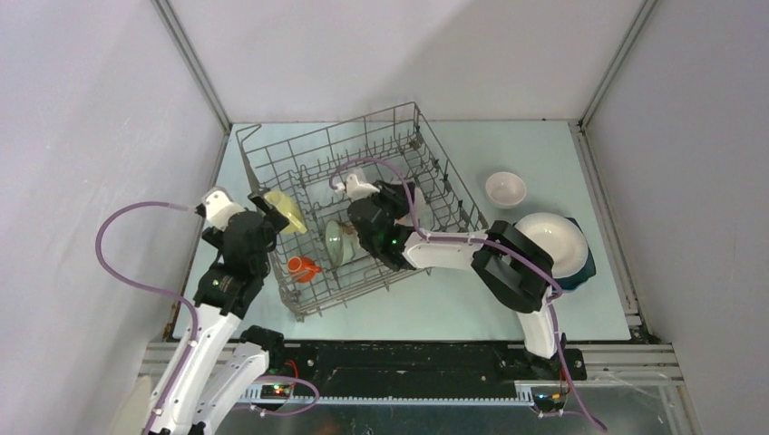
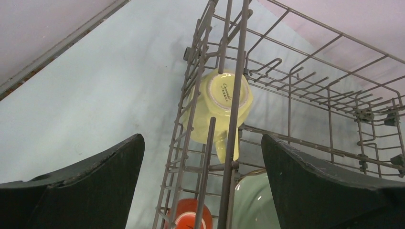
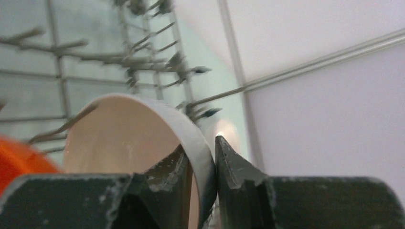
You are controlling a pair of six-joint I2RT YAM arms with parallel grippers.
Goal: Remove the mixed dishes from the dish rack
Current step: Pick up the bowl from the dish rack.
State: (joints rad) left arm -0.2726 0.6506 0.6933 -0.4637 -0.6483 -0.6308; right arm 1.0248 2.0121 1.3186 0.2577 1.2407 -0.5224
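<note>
From above: reaches into dish rack (image 1: 308, 159) with right end effector (image 1: 410, 185), at white bowl (image 1: 336, 245). Left wrist: holds left end effector (image 2: 201, 143) spread astride rack wall, pale yellow cup (image 2: 222, 100) inside. Right wrist: pinches bowl wall.

A grey wire dish rack (image 1: 444, 168) with upright tines is set askew on the table (image 1: 426, 308), towards its left side. Three dishes are held inside it, near its left wall. A pale yellow cup (image 1: 286, 210) (image 2: 222, 102) is tipped against the wires, with its printed base turned outward. A small orange mug (image 1: 303, 267) (image 2: 188, 217) is lodged closer to the near corner. A pale green bowl (image 1: 337, 243) (image 3: 143, 143) is stood on edge just beside the mug, and a white bowl's rim is pinched by the right gripper (image 3: 205, 157). Outside the rack, to its right, a white bowl (image 1: 505, 188) is set upright. Nearer than that bowl, a white plate (image 1: 551, 243) is stacked on a dark blue plate (image 1: 580, 267).
</note>
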